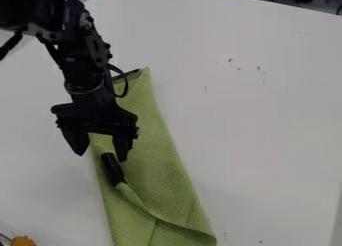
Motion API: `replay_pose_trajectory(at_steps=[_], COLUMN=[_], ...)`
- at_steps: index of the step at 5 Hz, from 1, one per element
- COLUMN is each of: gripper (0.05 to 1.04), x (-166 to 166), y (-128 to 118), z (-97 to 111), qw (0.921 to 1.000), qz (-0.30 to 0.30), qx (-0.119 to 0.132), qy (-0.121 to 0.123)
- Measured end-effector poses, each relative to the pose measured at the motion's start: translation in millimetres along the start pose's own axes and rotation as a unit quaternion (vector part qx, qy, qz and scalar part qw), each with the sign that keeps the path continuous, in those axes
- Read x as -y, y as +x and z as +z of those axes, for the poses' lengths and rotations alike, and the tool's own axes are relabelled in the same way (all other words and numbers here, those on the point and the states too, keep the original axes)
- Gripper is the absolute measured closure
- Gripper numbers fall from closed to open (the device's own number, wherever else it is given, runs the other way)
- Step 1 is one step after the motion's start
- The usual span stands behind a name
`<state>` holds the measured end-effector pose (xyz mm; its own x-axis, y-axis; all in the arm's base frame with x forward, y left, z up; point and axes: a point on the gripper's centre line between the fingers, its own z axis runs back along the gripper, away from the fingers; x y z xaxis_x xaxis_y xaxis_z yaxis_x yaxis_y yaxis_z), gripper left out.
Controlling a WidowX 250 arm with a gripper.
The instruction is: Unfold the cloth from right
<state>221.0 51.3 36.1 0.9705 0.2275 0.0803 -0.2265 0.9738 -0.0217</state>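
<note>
Cloth [163,165], green, stretched from the near edge, left of centre, toward the far left of the white desk [267,115], with folds at its near end. Orange object [23,241] at the near left corner. Black rod-shaped piece [113,169] on the cloth. Just beyond, over the cloth's left edge, claw [101,157] with fingers spread apart.

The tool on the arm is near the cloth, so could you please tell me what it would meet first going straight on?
Probably the green cloth, with the slim black piece close by that line. How high the tool sits is unclear here.
</note>
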Motion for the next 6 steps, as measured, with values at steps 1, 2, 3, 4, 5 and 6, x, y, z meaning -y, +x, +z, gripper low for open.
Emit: replay_pose_trajectory(at_steps=[1,2,3,4,5,6], gripper=[0.084,0.084,0.084,0.084,0.084,0.129], x=[0.0,15.0,15.8,18.9,22.8,19.2], y=[-3.7,-14.6,-18.7,-19.3,-19.6,-19.5], z=[-4.3,-0.9,1.2,-5.0,-17.7,-24.9], qw=[0.9999,0.9999,0.9997,0.9998,0.9999,0.9998], qz=[0.004,0.003,0.012,0.013,0.01,0.007], qx=[-0.01,-0.007,-0.007,-0.006,-0.007,-0.014], qy=[0.001,0.015,0.02,0.01,-0.005,-0.013])
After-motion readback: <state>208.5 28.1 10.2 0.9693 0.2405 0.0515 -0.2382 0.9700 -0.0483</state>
